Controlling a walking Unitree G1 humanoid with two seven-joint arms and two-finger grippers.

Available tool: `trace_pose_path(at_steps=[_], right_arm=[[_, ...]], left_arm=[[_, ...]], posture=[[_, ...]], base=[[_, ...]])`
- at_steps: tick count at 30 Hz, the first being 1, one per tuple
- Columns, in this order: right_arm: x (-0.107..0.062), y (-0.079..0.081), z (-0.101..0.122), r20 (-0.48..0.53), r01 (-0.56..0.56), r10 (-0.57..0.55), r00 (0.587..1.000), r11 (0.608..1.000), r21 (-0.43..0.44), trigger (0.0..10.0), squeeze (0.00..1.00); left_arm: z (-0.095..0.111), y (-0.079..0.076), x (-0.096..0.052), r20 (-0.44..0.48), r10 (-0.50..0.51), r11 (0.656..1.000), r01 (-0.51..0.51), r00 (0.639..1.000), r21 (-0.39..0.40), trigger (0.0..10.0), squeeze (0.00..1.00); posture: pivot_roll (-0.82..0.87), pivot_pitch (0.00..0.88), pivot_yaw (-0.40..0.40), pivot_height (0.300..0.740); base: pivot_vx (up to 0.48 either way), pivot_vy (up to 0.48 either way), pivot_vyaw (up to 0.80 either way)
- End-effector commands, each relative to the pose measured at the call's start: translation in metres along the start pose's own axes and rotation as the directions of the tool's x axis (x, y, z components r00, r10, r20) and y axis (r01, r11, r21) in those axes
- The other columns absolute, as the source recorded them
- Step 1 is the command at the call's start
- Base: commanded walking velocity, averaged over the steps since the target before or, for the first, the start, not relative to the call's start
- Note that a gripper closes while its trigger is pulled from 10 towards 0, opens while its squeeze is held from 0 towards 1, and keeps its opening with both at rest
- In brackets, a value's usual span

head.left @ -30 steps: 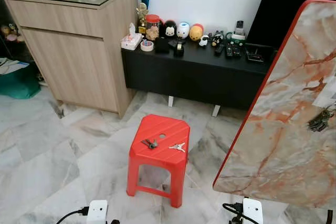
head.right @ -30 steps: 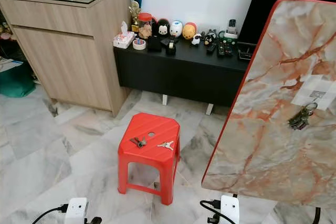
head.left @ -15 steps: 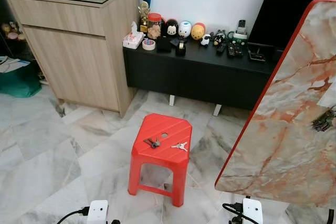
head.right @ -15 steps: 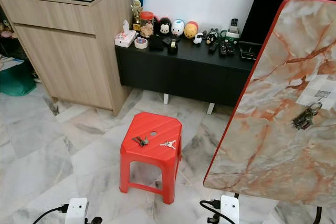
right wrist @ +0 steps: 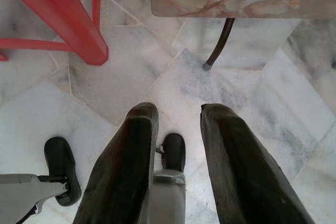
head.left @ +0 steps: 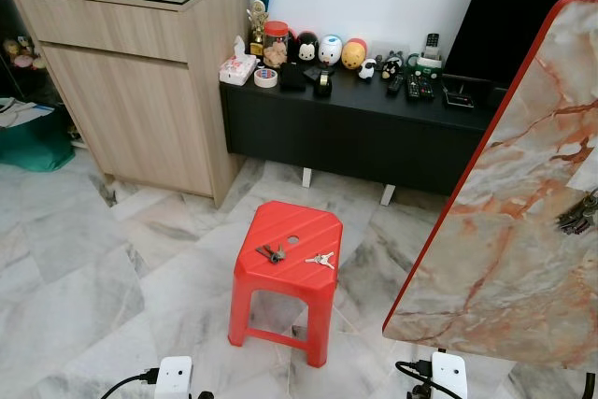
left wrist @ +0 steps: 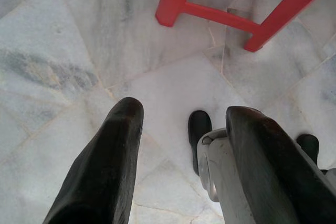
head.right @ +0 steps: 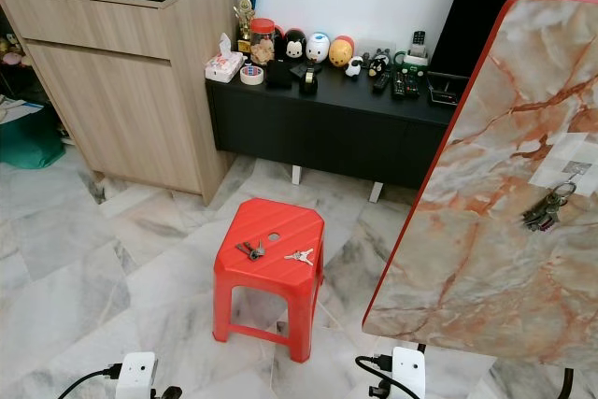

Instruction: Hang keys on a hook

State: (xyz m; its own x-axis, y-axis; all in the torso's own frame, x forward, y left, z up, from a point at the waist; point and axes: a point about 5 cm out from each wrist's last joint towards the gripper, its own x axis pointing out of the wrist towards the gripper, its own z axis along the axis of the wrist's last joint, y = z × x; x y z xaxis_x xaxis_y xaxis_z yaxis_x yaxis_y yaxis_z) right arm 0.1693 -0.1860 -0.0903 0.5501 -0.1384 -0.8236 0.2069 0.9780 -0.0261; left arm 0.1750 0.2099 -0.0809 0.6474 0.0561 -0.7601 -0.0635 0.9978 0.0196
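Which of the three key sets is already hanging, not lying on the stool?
The dark bunch on the marble board hangs from a hook. The other two sets lie on the red stool.

From my station, the two head eyes looked forward and down from standing height, set well back, and both took in the same red stool (head.left: 288, 248), black cabinet (head.left: 355, 128) and tilted marble board (head.right: 505, 193), the right eye's framing shifted slightly sideways. The left wrist camera pointed straight down along the left gripper (left wrist: 181, 129) at the marble floor (left wrist: 68, 51), well above it, catching the stool's legs. The right wrist camera looked down likewise past the right gripper (right wrist: 178, 124), sharing that stool's legs and the board's lower edge with the head views.
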Motion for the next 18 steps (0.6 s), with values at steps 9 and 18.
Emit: trace_pose_path(at_steps=[9,18], right_arm=[[0.0002,-0.0027,0.0003,-0.006,0.008,-0.008,1.0,1.0,-0.008,10.0,0.0],[0.0003,-0.0024,0.0005,-0.006,0.007,-0.007,1.0,1.0,-0.009,10.0,0.0]], left_arm=[[-0.0022,-0.0001,-0.0001,-0.017,0.002,1.0,-0.003,1.0,-0.019,10.0,0.0],[-0.0027,0.0004,-0.0003,-0.018,0.003,1.0,-0.003,1.0,-0.017,10.0,0.0]], posture=[[0.07,0.0,-0.053,0.74],[0.07,0.0,-0.052,0.74]], base=[[0.0,0.412,0.0],[0.0,0.48,0.0]])
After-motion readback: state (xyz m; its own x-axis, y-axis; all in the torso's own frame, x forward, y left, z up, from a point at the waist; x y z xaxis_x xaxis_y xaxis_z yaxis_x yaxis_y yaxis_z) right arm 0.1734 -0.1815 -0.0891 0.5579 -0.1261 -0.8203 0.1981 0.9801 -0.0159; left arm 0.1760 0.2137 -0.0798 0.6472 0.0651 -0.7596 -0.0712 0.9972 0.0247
